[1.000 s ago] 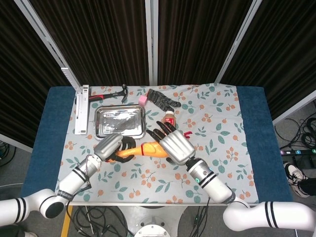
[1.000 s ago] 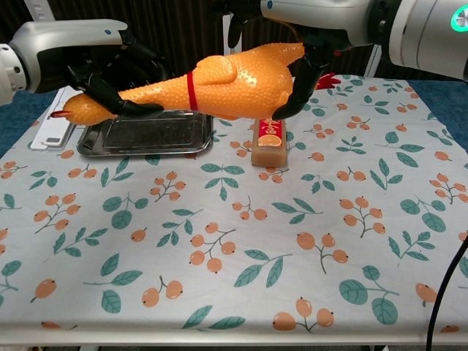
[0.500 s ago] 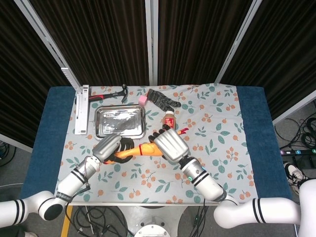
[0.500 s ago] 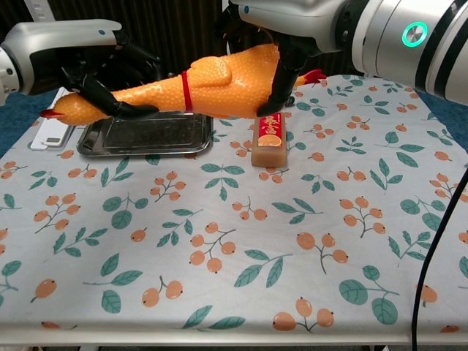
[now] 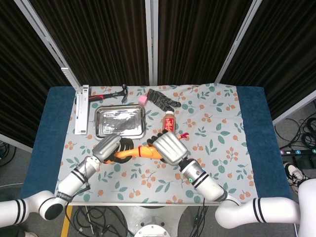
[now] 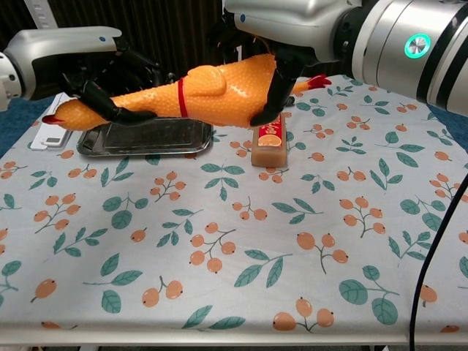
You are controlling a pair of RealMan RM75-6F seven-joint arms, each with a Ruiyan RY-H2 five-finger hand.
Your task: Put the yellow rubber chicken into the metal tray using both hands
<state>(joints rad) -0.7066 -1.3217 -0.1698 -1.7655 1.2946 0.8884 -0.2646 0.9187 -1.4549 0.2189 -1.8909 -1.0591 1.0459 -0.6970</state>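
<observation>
The yellow rubber chicken (image 6: 183,95) hangs lengthwise above the table, its red-beaked head at the left and its feet at the right. My left hand (image 6: 102,77) grips its neck end and my right hand (image 6: 267,51) grips its body near the legs. In the head view the chicken (image 5: 132,152) shows between the left hand (image 5: 109,147) and the right hand (image 5: 167,147). The metal tray (image 5: 120,121) lies beyond them, and in the chest view the metal tray (image 6: 146,137) lies flat just under the chicken's neck.
A small bottle with a red label (image 6: 268,137) lies on the cloth below the chicken's body. Behind the tray are a hammer (image 5: 111,93), a dark glove (image 5: 163,98) and a pink block (image 5: 142,99); left of the tray is a white ruler-like bar (image 5: 81,109).
The chicken has stayed roughly in place; its head still reaches past the tray's left end in the chest view.
</observation>
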